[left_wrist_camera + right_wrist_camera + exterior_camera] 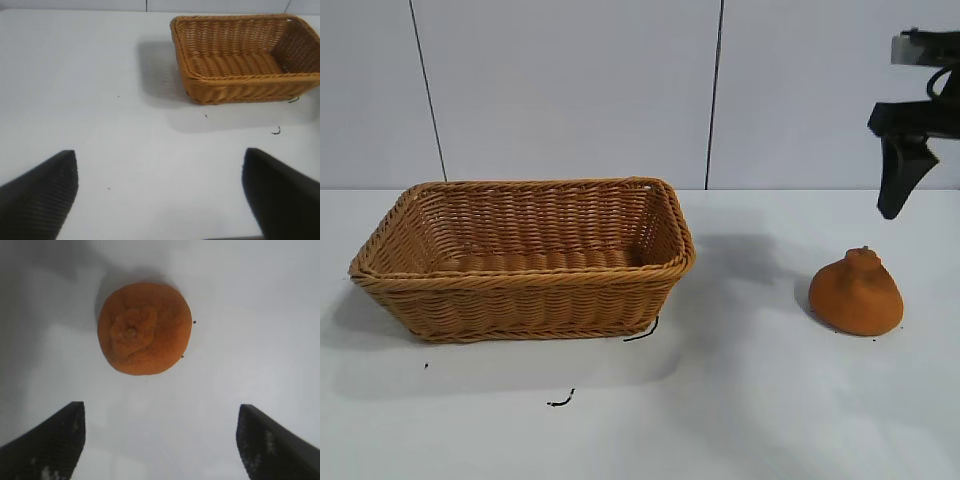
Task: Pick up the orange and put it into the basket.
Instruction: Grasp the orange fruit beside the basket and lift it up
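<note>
While the right end effector (pixel 900 185) hangs above the orange (pixel 857 293) and a little to its near side, fingers spread wide and holding nothing, the orange sits on the counter (pixel 750 400) well apart from the basket (pixel 525 258), out past the basket's right end in the exterior view. In the right wrist view the orange (pixel 145 328) lies ahead of the end effector (pixel 160 440), between the lines of the two fingers but not yet between the fingers themselves. The orange stands upright on its broad base, stem nub pointing up, so its long axis is about vertical; from above it reads near round, so finger direction likely matters little. Judgement: the coming move is a drop straight down plus a small shift toward the fruit so the fingers straddle its wide lower part. The right arm is clearly the nearer one. The left end effector (pixel 160 200) is parked off the basket's other side, fingers wide and empty, with the basket (pixel 245 55) in its wrist view. The basket holds nothing.
</note>
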### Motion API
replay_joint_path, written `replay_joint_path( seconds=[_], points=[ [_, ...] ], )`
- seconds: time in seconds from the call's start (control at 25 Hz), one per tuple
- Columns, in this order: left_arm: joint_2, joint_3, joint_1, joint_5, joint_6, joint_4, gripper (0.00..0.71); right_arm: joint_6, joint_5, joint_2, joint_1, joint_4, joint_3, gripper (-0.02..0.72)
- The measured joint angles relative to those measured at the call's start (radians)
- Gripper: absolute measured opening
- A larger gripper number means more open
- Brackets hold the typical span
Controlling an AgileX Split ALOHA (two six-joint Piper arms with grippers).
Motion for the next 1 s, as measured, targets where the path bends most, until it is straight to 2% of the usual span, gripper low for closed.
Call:
replay_joint_path(
  seconds=[0.24, 0.32, 0.44, 0.56, 0.64, 0.84, 1.0],
  points=[
    [0.0, 0.0, 0.0, 0.0, 0.0, 0.0, 0.639, 0.016, -0.047, 0.086, 0.0, -0.005, -0.001, 0.589],
    [0.0, 0.0, 0.0, 0.0, 0.0, 0.0, 0.639, 0.028, -0.049, 0.1, 0.0, -0.009, -0.005, 0.561],
    [0.0, 0.0, 0.0, 0.0, 0.0, 0.0, 0.639, 0.038, -0.052, 0.107, 0.0, -0.013, -0.013, 0.419],
    [0.0, 0.0, 0.0, 0.0, 0.0, 0.0, 0.639, 0.042, -0.04, 0.104, 0.0, -0.015, -0.028, 0.167],
    [0.0, 0.0, 0.0, 0.0, 0.0, 0.0, 0.639, 0.042, -0.004, 0.093, 0.0, -0.022, -0.057, 0.076],
    [0.0, 0.0, 0.0, 0.0, 0.0, 0.0, 0.639, 0.029, 0.165, 0.06, 0.0, -0.038, -0.205, 0.076],
    [0.0, 0.0, 0.0, 0.0, 0.0, 0.0, 0.639, 0.031, 0.254, 0.017, 0.0, -0.045, -0.367, 0.076]
  ],
)
